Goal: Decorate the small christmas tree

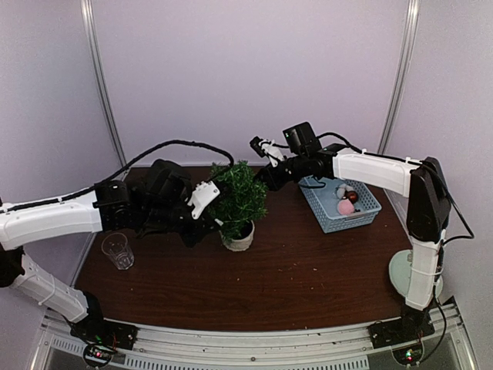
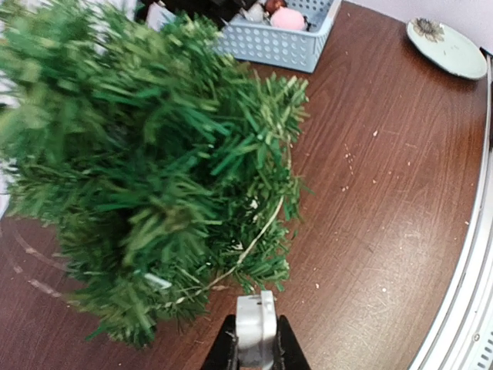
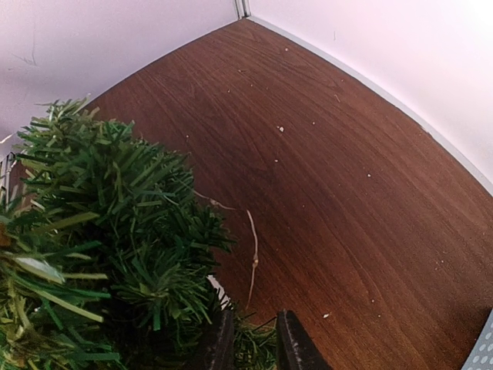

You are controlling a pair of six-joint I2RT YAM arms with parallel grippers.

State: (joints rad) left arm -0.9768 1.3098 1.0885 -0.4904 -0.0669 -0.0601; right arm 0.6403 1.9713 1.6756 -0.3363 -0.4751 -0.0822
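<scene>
beside small christmas tree [image 1: 240, 196], l tool [image 2: 256, 325] closed, r tool [image 3: 253, 330] part open at its sprigs.

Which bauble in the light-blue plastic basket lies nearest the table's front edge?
The pale pink round bauble; the dark red ball and the whitish one lie farther back in the basket.

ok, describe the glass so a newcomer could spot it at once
Find the dark wooden table, then its left edge, left of the small christmas tree. The clear drinking glass stands there upright and alone, the only see-through thing on the table.
</scene>
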